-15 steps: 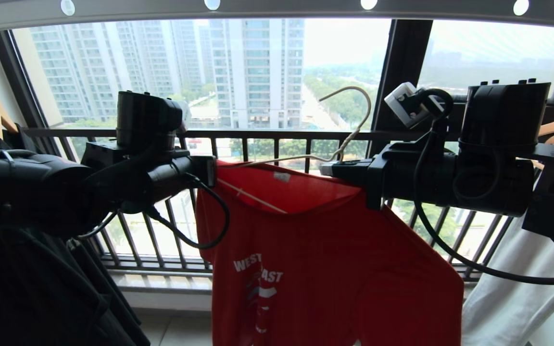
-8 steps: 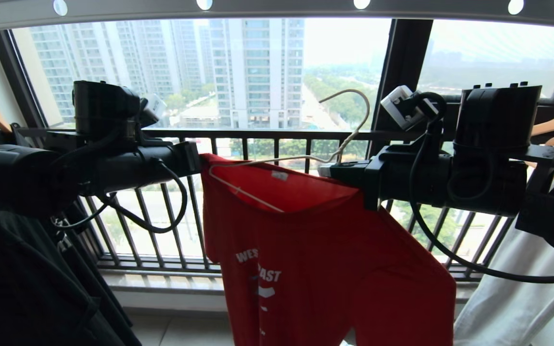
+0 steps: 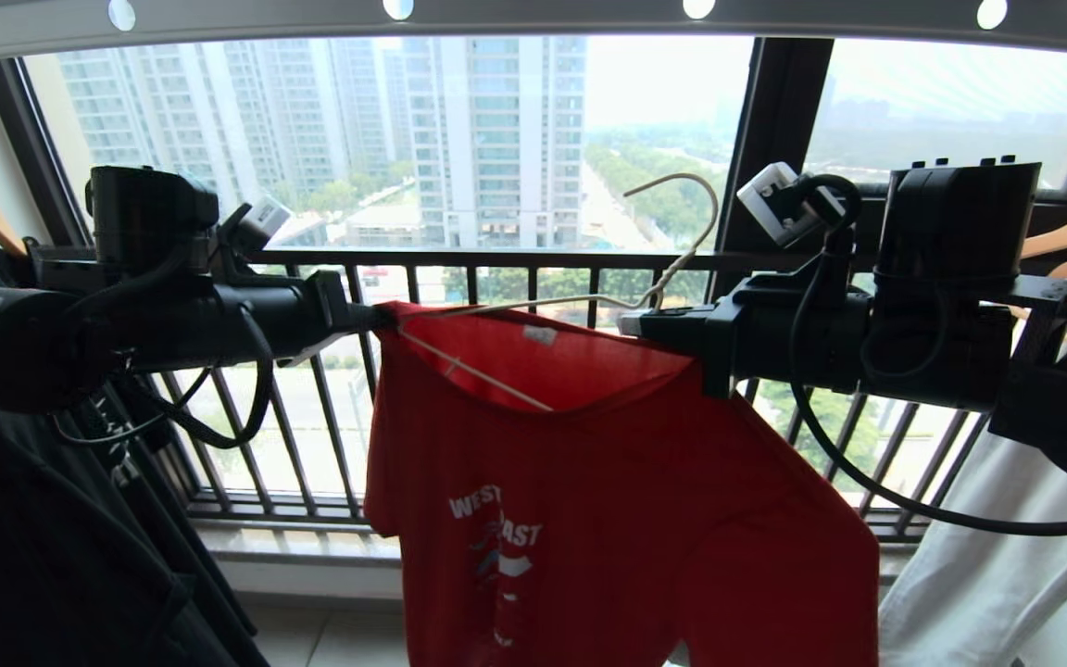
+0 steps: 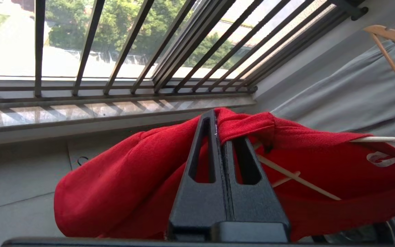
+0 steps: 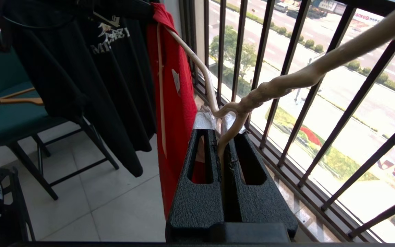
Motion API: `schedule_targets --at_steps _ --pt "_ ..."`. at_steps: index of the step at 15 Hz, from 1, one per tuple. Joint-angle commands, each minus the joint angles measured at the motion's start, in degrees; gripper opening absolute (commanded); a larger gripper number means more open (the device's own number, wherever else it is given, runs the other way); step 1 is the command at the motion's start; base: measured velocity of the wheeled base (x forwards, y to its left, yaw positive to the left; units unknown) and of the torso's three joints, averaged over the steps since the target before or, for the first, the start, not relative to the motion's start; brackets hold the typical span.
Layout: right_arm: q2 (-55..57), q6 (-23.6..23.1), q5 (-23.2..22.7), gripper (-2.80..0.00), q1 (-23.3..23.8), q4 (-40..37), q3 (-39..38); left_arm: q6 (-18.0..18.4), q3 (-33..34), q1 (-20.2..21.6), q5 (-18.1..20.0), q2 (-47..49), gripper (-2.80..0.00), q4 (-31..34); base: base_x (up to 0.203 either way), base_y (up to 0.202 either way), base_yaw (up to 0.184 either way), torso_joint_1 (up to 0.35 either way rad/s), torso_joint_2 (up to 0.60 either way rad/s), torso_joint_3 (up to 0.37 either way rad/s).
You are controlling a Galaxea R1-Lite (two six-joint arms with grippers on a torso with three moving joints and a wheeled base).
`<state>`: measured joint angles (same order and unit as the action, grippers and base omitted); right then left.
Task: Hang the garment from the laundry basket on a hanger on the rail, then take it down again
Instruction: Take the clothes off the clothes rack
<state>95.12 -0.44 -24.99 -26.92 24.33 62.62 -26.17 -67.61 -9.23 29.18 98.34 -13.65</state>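
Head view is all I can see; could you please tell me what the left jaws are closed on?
Observer: The left wrist view shows the left gripper shut on a bunched fold of the shirt. The hanger wire shows beside the jaws; cloth hides whether any wire is pinched too.
Operator: Thank you. And the right jaws?
Observer: The right gripper is shut on the hanger wire just below its twisted neck.
Operator: Is anything standing lower down?
Observer: A green chair with a wooden hanger on its seat stands beyond the black shirts.
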Motion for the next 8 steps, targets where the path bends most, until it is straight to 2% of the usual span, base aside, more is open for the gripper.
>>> schedule_targets --at_steps 1,4,6,8 --pt "0.4 0.0 -0.2 -2.8 0.3 0.2 0.0 -0.5 0.2 0.1 0.9 3.2 -2.8 -0.5 0.0 0.0 0.0 0.0 0.0 0.0" --pt "0.9 0.0 -0.1 -2.8 0.4 0.2 0.2 -3.1 0.6 0.1 2.3 5.7 -2.8 -2.9 0.0 0.0 0.0 0.0 0.0 0.0" --pt "0.9 0.0 -0.2 -2.8 0.4 0.2 0.3 -5.3 1.8 0.0 2.4 7.1 -2.8 -7.6 0.0 0.0 0.0 0.0 0.0 0.0" --pt "0.9 -0.1 -0.2 -2.8 0.4 0.1 0.1 -11.5 1.6 0.0 2.4 6.6 -2.8 -10.5 0.0 0.0 0.0 0.0 0.0 0.0"
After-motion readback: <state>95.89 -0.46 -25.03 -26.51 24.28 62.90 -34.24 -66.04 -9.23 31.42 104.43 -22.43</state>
